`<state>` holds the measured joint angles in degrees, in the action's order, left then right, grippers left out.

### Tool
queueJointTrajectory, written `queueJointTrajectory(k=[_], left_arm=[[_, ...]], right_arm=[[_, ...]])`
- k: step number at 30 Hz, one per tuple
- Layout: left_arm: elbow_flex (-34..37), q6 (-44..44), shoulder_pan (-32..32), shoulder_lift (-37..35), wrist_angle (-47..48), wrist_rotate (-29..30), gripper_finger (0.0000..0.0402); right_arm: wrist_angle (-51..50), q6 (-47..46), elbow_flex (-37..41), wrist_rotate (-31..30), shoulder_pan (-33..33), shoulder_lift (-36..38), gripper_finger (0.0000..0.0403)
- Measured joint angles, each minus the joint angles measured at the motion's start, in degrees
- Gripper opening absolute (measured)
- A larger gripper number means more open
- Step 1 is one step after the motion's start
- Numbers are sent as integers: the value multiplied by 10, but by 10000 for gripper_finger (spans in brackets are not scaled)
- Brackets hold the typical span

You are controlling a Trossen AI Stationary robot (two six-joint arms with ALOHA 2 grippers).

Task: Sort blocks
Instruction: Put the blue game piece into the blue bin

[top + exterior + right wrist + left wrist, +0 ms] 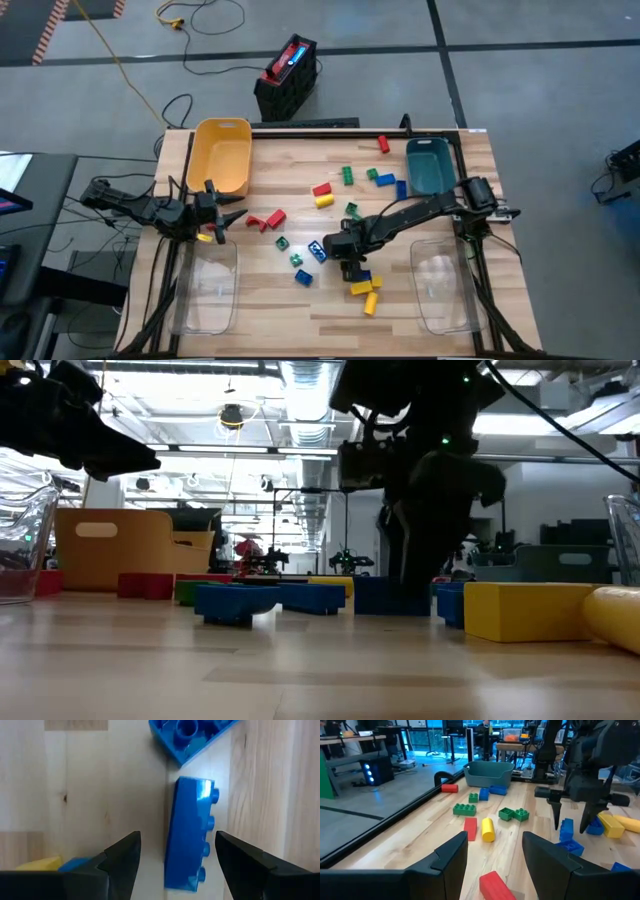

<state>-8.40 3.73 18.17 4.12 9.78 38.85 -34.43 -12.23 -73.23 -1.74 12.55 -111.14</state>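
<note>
Small studded bricks in red, yellow, green and blue lie scattered over the middle of the wooden table. My right gripper (pixel 352 262) points down, open. In the right wrist view (pixel 177 845) its fingers stand on either side of a blue brick (pixel 190 835) that lies on its side, studs toward one finger. A second blue brick (pixel 192 735) lies studs-down just beyond it. My left gripper (pixel 232 220) is open and level near the table's left side. It faces a red brick (pixel 492 886) that lies on the table in front of its fingers.
A yellow bin (pixel 222 155) stands at the far left and a teal bin (pixel 430 165) at the far right. Clear bins sit near left (pixel 205 290) and near right (pixel 445 290). Yellow pieces (pixel 365 292) lie right beside my right gripper. A black crate (pixel 288 75) is on the floor beyond.
</note>
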Motion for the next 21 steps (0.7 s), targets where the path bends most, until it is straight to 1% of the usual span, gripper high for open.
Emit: queueJointTrajectory(k=[2,4,10,14,17,21], left_arm=[[0,-2,0,0,0,0,185],[0,-3,0,0,-1,0,185],[0,-3,0,0,0,0,185],[0,-5,0,0,3,0,185],[0,-5,0,0,3,0,185],[0,-5,0,0,5,0,185]], right_arm=[[-4,0,0,0,-3,-3,255],[-16,0,0,-1,-7,-8,233],[-32,1,-1,-6,-18,-15,142],[-35,1,-1,-7,-22,-12,96],[-38,1,-1,-7,-26,-11,86],[-45,2,-2,-7,-32,-11,95]])
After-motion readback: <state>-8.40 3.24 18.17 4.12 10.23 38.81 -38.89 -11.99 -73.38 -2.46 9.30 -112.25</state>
